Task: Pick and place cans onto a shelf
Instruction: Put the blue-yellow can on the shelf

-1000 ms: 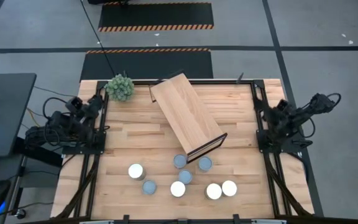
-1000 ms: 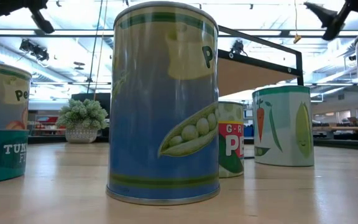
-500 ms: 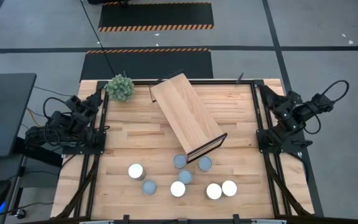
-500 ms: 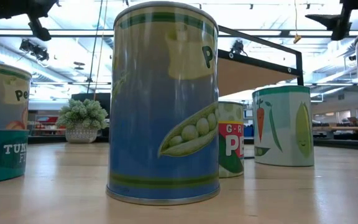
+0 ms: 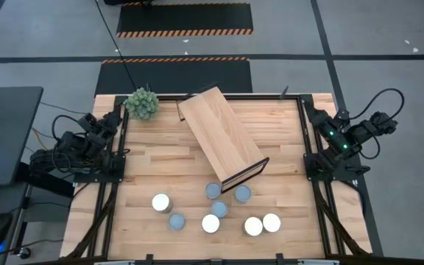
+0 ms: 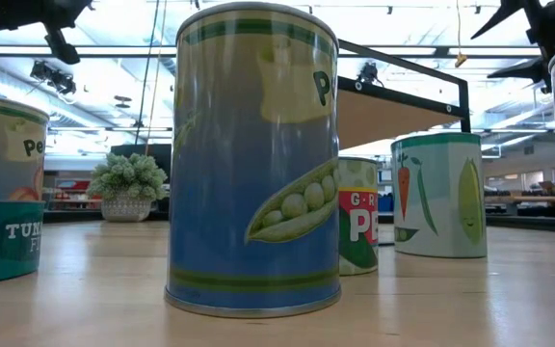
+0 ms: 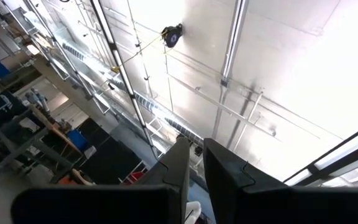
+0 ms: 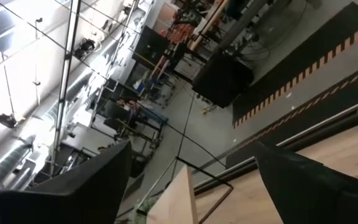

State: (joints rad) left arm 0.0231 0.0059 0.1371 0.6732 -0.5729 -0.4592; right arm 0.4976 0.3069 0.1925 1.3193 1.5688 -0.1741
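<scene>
The shelf (image 5: 221, 145) lies aslant on the tabletop (image 5: 146, 173), a long plank of pale, smooth wood with a thin dark metal frame at the end nearest the cans; nothing rests on it. The tabletop is made of light wooden strips with a visible grain, edged by dark rails.

Eight cans stand upright on the tabletop near its front edge, all off the shelf. Two with bluish-grey tops (image 5: 213, 191) (image 5: 242, 193) stand just beside the shelf's framed end, a third (image 5: 219, 208) just in front of them. Farther front stand white-topped cans (image 5: 160, 202) (image 5: 210, 223), a touching pair (image 5: 253, 226) (image 5: 271, 222), and a bluish one (image 5: 176, 221). In the low view the nearest can (image 6: 254, 159) is a smooth cylinder with a blue-and-green label showing a pea pod and a bright metal rim at its foot; another (image 6: 438, 195) bears a carrot and a pod, and one behind (image 6: 358, 227) has a red label.

A spiky green plant ball (image 5: 142, 103) sits at the far left corner.

The left claw (image 7: 192, 171) is above the tabletop's left edge, pointing up at the ceiling, fingers nearly together and holding nothing. The right claw (image 8: 191, 177) is raised by the right edge, fingers spread wide, empty.
</scene>
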